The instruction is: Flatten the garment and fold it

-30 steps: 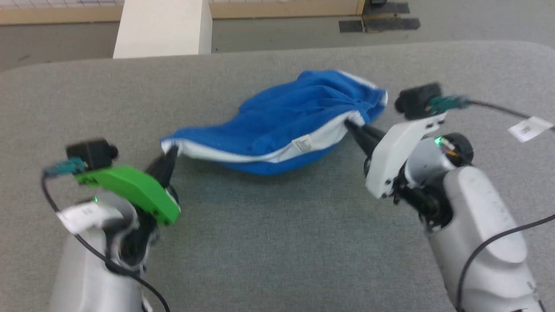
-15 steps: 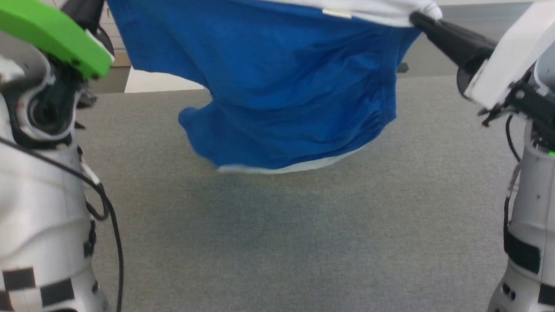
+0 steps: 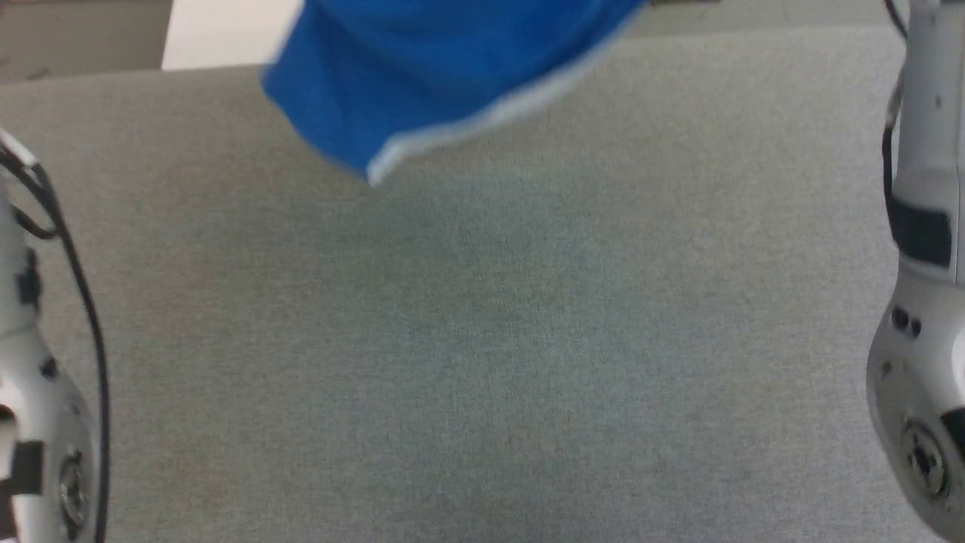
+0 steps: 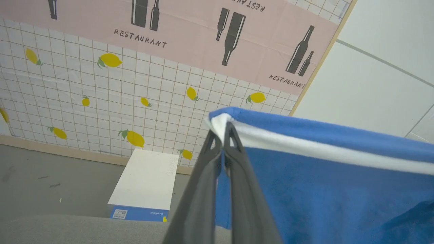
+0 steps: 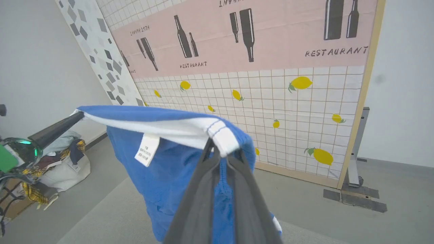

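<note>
1. Lifted since a second ago, when it lay bunched on the table, the garment (image 3: 422, 83) now hangs in the air between the two grippers. Its white-edged hem shows blurred at the top of the head view.
2. Its white band (image 5: 162, 127) runs taut from one pair of fingertips to the other, and the blue cloth drops below both.
3. At one end the left gripper (image 4: 222, 135) is clenched on the band's corner, pinched right at its tips. From there the cloth spreads sideways and downward.
4. At the other end the right gripper (image 5: 222, 152) is clamped on the opposite corner in the same way. A small white label (image 5: 146, 149) dangles from the band just beside its tips, on the side toward the left gripper.
5. Beneath both grippers lies the grey table (image 3: 482, 339), with a pale forearm at each side edge of the head view.
6. Beyond the fingers stands a wall panel (image 4: 101, 101) printed with lemons and bottles. A white box (image 4: 145, 179) sits on the floor below it, past the table's edge.
</note>
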Controlling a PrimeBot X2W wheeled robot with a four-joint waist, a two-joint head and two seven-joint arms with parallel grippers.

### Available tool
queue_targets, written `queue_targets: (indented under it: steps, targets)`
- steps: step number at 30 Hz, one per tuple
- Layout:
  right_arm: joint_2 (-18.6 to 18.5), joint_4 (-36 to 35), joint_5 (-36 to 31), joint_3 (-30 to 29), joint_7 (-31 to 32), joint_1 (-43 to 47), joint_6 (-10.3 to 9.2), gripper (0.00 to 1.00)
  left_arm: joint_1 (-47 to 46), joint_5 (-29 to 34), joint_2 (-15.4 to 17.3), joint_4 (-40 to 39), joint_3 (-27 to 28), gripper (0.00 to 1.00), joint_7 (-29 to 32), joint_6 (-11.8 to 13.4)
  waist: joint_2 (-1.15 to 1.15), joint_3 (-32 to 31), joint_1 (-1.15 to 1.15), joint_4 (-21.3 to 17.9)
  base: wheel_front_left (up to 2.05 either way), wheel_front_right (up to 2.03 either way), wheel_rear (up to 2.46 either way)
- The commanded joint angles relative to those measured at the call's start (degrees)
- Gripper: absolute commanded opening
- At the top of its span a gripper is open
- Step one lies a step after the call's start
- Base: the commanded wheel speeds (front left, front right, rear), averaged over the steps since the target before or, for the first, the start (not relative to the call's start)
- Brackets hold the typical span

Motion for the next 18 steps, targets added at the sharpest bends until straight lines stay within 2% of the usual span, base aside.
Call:
queue_targets:
  steps: [1, 5, 9, 14, 18]
  targets:
    - [-0.8, 2.1, -1.3, 0.0, -3.3, -2.7, -0.13, 0.00, -1.8, 1.1, 2.0, 1.2, 0.9, 0.00, -1.8, -0.2, 0.00, 6.1, 0.00, -1.3, 0.00, 0.00, 0.00]
    - [-0.8, 9.2, -3.2, 2.2, -11.2, -8.4, -0.13, 0.00, -5.4, 0.2, 2.7, 4.4, 2.3, 0.00, -6.0, -1.9, 0.00, 8.6, 0.00, -1.1, 0.00, 0.00, 0.00]
    - [-0.8, 14.8, -3.0, 4.0, -16.2, -9.2, -0.13, 0.00, -4.9, -0.3, 2.4, 7.2, 1.7, 0.00, -9.0, -4.3, 0.00, 9.6, 0.00, -0.1, 0.00, 0.00, 0.00]
    - [-0.8, 18.8, -1.1, 6.3, -19.4, -4.3, -0.13, 0.00, 0.5, -1.6, 1.2, 8.7, 0.2, 0.00, -13.7, -6.8, 0.00, 9.3, 0.00, 1.2, 0.00, 0.00, 0.00]
    - [-0.8, 18.0, 1.0, 9.0, -20.5, 4.2, -0.13, 0.00, 8.3, -3.3, 0.1, 8.6, -1.3, 0.00, -17.5, -7.6, 0.00, 7.4, 0.00, 1.8, 0.00, 0.00, 0.00]
